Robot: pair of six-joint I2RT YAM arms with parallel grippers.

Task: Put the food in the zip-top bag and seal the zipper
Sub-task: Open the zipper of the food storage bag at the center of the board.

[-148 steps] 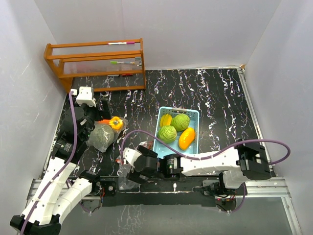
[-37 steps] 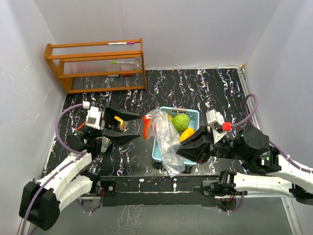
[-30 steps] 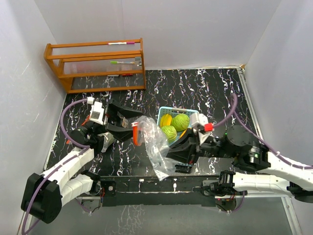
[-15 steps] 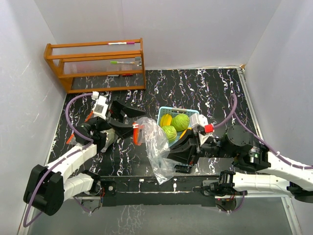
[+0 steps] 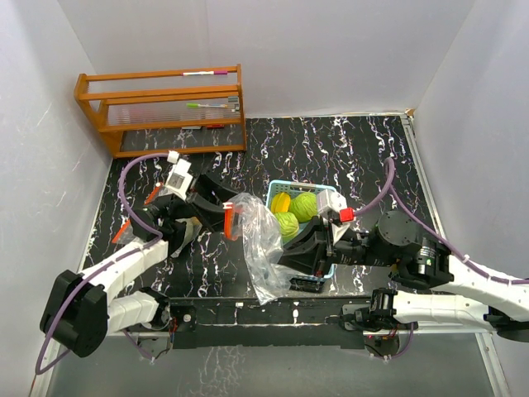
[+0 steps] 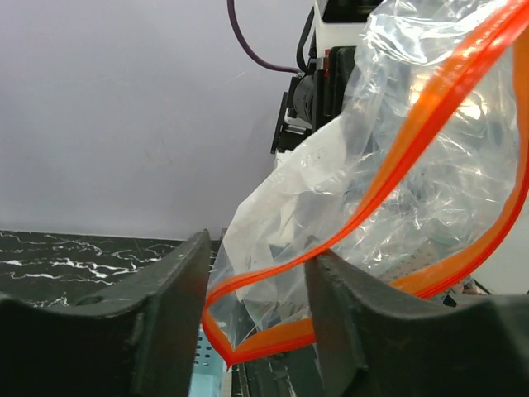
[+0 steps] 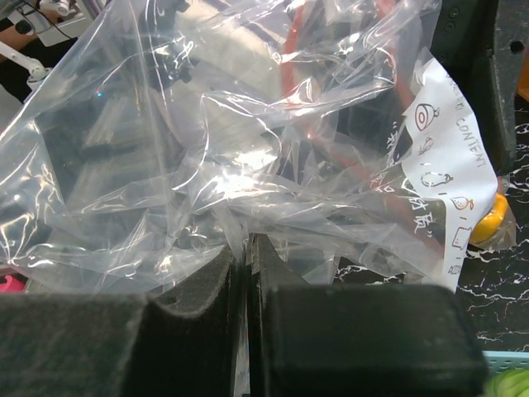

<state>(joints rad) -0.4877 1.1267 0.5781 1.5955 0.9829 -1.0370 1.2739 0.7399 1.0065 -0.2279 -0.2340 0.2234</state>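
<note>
Seen from above: clear zip-top bag hanging above the counter between two robot arms, just left of a light-blue basket. Looks empty, with the orange zipper unsealed and turned toward the left arm.

Right hand: closed almost completely, pinching crumpled bag film near a white printed label.

Left hand: held apart, with the orange zipper band and a bag corner lying loose in the gap. No sign of a pinch. Possibly one finger hooked inside the mouth, impossible to tell.

Some food already bagged. In the basket, packed close together: two light-green cabbage balls and a yellow-orange pepper. Beside the left arm, another clear bag with food in it, partly hidden.

Step in hand, as a judgement: getting the bag mouth open and presented, ahead of any loading.

Next move likely calls for:
- closing the left hand on one zipper lip;
- pulling gently against the right hand's grip to spread the mouth;
- settling the bag near the basket and freeing one hand to fetch food.

Sealing a long way off.
</note>
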